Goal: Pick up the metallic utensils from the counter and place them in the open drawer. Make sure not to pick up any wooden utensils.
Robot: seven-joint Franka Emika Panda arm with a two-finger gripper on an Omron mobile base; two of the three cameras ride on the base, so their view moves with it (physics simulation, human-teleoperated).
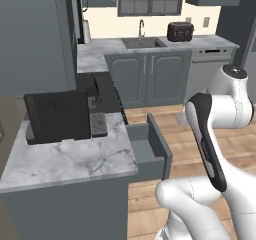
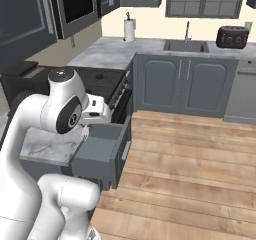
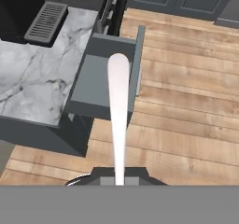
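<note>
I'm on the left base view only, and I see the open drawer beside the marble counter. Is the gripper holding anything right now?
Observer: Yes. In the hand view the gripper is shut on a pale silver utensil.
Operator: Where does the utensil point?
Observer: In the hand view its rounded end lies over the inside of the open drawer.
Operator: And where is the hand relative to the counter?
Observer: In the right base view the gripper is held high and short of the drawer, well away from the edge of the counter.
</note>
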